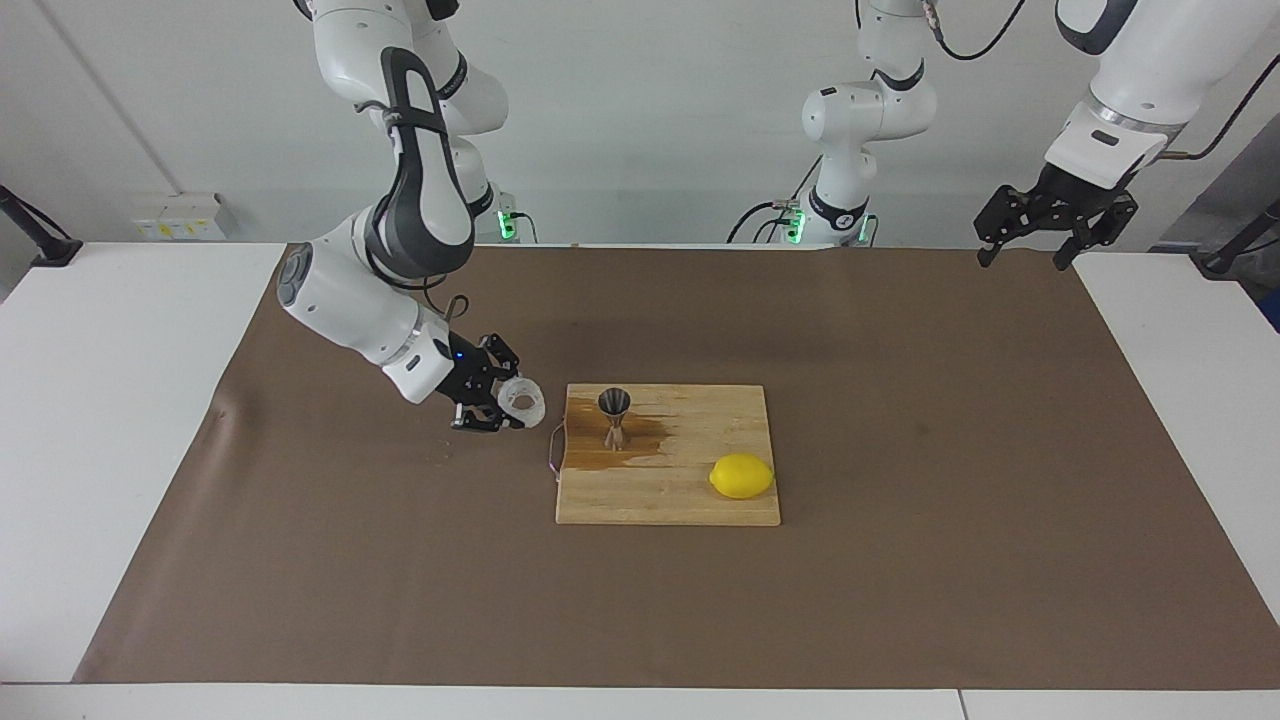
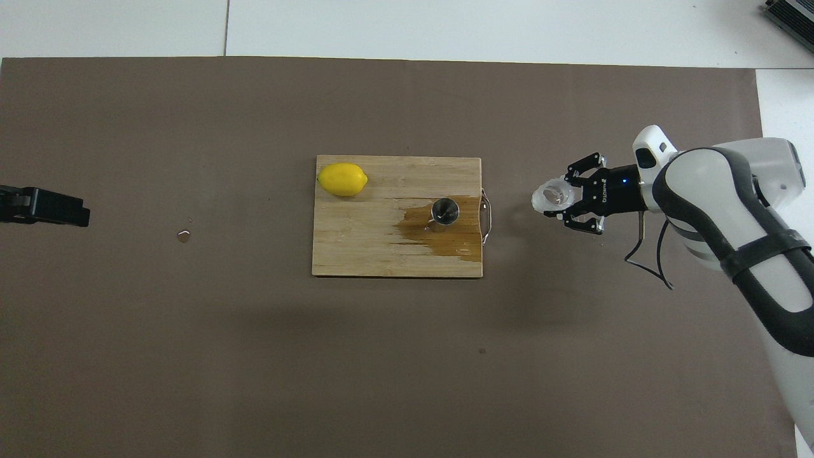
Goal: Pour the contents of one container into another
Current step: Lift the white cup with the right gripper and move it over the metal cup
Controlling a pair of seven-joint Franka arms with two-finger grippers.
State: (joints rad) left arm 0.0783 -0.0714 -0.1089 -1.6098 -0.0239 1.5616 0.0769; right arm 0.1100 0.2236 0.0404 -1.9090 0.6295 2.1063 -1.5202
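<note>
The right gripper (image 1: 503, 405) is hanging low over the brown paper mat (image 1: 900, 560) at the right arm's end of the table, its jaws pinching the small squat clear glass cup with the ribbed whitish wall (image 1: 522, 401). The cup is sitting between the fingertips, clear of the mat, its mouth showing toward the facing camera. In the overhead view the right gripper (image 2: 568, 202) is reaching out level from its arm, with the glass cup (image 2: 552, 196) at its tip.

Just past the held cup, toward the table's middle, the rectangular pale wooden cutting board (image 1: 690, 505) is lying flat on the mat, its thin wire handle (image 1: 553, 450) on the edge closest to the jaws. The small silver hourglass-shaped steel jigger (image 1: 614, 417) is standing upright on the board, close to that handle edge and apart from the cup, inside a dark wet stain (image 1: 640, 450) that is spreading across the wood. Farther along the board from the jaws, a yellow lemon (image 1: 742, 476) is resting near a corner, farther from the robots than the jigger.

The left gripper (image 1: 1027, 247) is waiting in the air over the mat's edge at the left arm's end of the table, well apart from the board, its jaws standing spread and holding nothing.
</note>
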